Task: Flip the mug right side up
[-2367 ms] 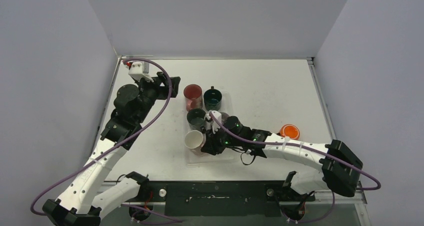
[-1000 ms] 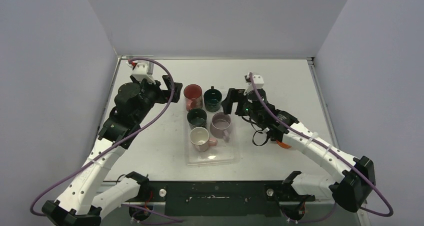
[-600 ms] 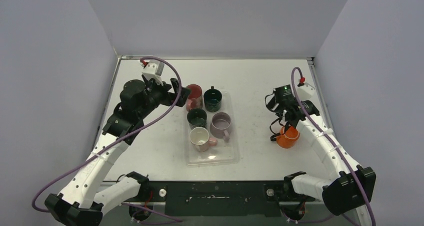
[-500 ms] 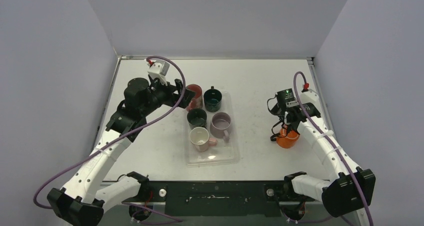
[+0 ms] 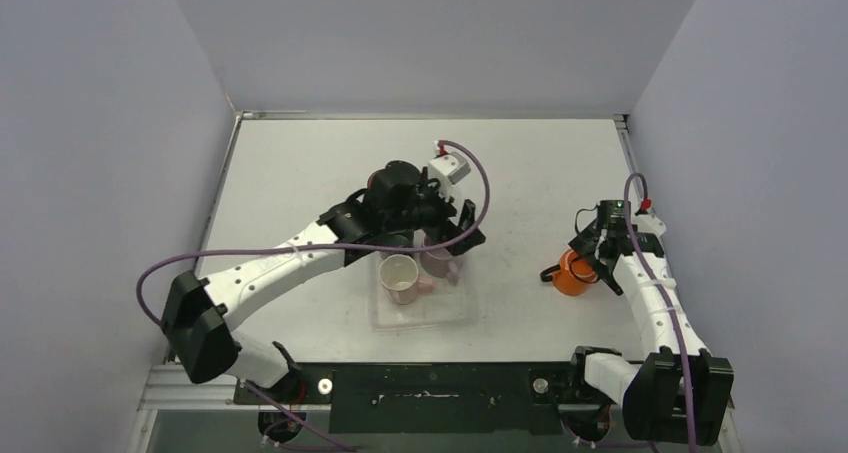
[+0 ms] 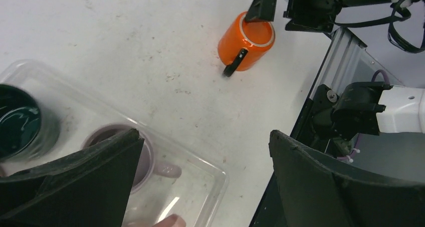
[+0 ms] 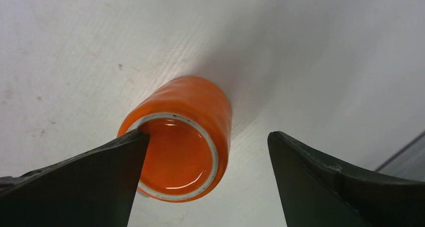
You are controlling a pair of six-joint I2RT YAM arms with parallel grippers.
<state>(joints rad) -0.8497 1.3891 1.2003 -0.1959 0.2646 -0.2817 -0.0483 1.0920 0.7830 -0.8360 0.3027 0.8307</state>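
The orange mug (image 5: 572, 274) with a black handle stands on the table at the right. A white-ringed, shallow glossy face (image 7: 175, 154) points up, which looks like its base. My right gripper (image 5: 592, 256) hangs open over it. One fingertip (image 7: 135, 139) sits at the ring's left edge, the other (image 7: 280, 142) is apart on the right. In the left wrist view the mug (image 6: 245, 39) shows far ahead. My left gripper (image 5: 458, 235) is open above the tray's right side, with nothing between its fingers.
A clear plastic tray (image 5: 425, 318) lies mid-table with upright mugs: a white one (image 5: 398, 275), a mauve one (image 6: 145, 154) and a dark green one (image 6: 20, 122). My left arm (image 5: 300, 248) stretches across the tray's back. The table's metal front rail (image 6: 341, 51) is near.
My left arm swung from the back left to over the tray's right side. My right gripper has shifted far right beside the orange mug and come down around it.
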